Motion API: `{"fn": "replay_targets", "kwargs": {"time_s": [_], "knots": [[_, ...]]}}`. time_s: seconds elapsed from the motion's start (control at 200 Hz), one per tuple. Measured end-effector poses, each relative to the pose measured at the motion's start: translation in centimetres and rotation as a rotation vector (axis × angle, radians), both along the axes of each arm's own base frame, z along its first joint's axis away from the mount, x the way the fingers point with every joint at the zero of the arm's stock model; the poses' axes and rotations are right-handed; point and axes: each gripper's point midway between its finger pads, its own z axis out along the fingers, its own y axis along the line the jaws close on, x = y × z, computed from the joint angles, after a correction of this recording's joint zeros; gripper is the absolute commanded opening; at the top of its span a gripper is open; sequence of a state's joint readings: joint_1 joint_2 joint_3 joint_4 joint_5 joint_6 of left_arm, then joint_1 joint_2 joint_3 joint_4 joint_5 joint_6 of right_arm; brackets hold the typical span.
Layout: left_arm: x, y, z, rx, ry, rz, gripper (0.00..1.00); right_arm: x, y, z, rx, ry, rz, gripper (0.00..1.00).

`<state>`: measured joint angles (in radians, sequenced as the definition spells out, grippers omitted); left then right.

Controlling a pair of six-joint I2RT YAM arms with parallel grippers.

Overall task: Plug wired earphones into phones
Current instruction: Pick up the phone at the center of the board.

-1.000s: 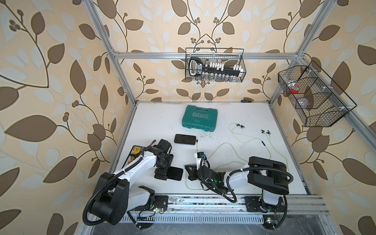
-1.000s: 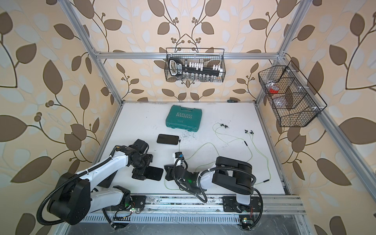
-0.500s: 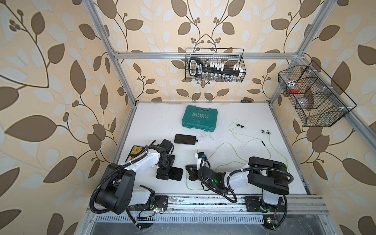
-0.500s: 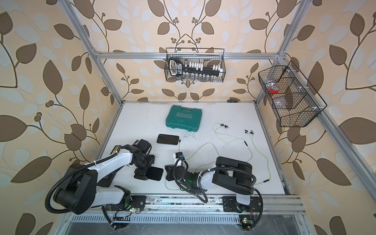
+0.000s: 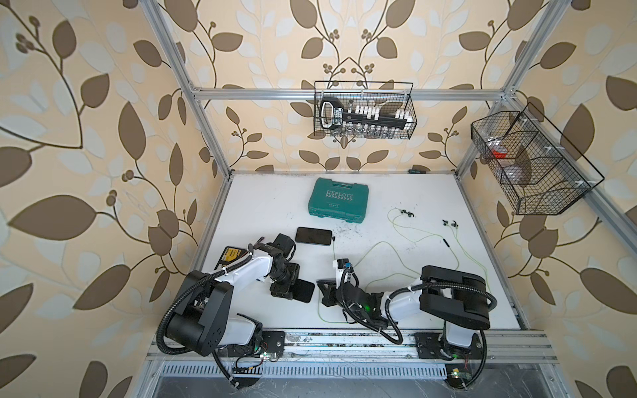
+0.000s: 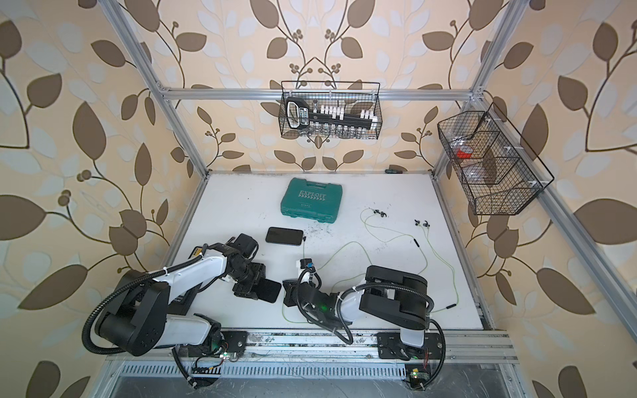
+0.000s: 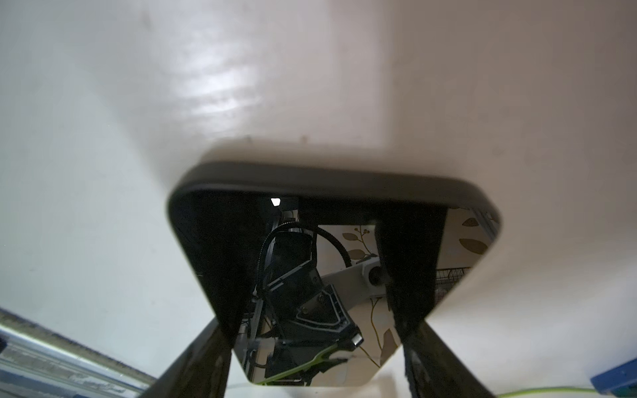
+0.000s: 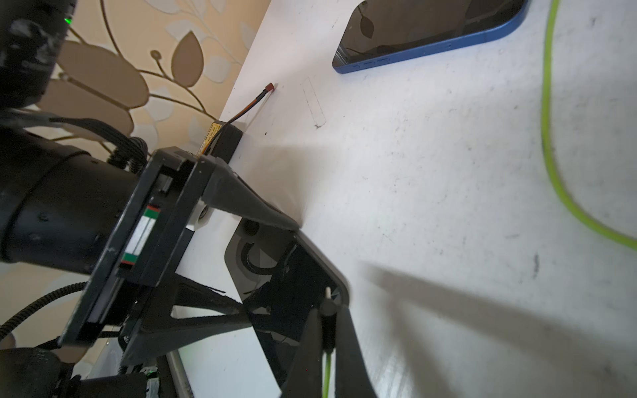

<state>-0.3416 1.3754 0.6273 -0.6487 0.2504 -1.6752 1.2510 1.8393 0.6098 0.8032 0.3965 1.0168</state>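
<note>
Two phones lie on the white table. The far phone (image 5: 313,236) (image 6: 283,236) (image 8: 431,31) has a small black plug at its right end. My left gripper (image 5: 285,290) (image 6: 249,291) (image 7: 312,320) is shut on the long sides of the near phone (image 5: 305,291) (image 6: 270,290) (image 7: 327,182) (image 8: 262,248). My right gripper (image 5: 324,293) (image 6: 288,293) (image 8: 327,310) is shut on the black plug (image 8: 327,300) of a yellow-green earphone cable (image 5: 375,245). Its tip points at that phone's end, a short gap away. Earbuds (image 5: 405,213) lie at the right.
A teal EXPLOIT case (image 5: 338,201) sits at the back of the table. A black box with a yellow label (image 5: 229,256) lies under my left arm. Wire baskets hang on the back wall (image 5: 365,110) and the right wall (image 5: 531,165). A metal rail (image 5: 344,339) runs along the front.
My left gripper's jaws have come together onto the near phone's sides, and its arm has settled lower. The right gripper still holds the plug in the same spot.
</note>
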Motion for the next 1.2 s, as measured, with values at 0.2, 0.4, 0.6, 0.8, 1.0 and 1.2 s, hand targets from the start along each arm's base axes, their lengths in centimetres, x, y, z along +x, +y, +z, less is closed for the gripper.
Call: {"fn": "replay_targets", "kwargs": {"time_s": [0.2,0.4,0.6,0.8,1.0,1.2], "knots": [[0.1,-0.1,0.2,-0.006,-0.008,-0.001,0.61,-0.1,-0.5,-0.5,-0.015,0.003,-0.004,0.00],[0.2,-0.2,0.4,-0.012,-0.022,0.007,0.60,-0.2,-0.8,-0.5,0.000,-0.004,-0.001,0.00],[0.4,-0.3,0.7,-0.032,-0.068,0.037,0.60,-0.3,-0.5,0.0,0.021,-0.012,0.007,0.00],[1.0,-0.3,1.6,-0.049,-0.137,0.078,0.61,-0.3,-0.4,0.7,0.054,-0.024,0.013,0.00],[1.4,-0.3,2.8,-0.076,-0.198,0.109,0.62,-0.5,-0.6,1.0,0.079,-0.030,0.019,0.00],[1.4,-0.4,3.2,-0.100,-0.230,0.138,0.63,-0.6,-0.3,1.7,0.123,-0.037,0.034,0.00]]}}
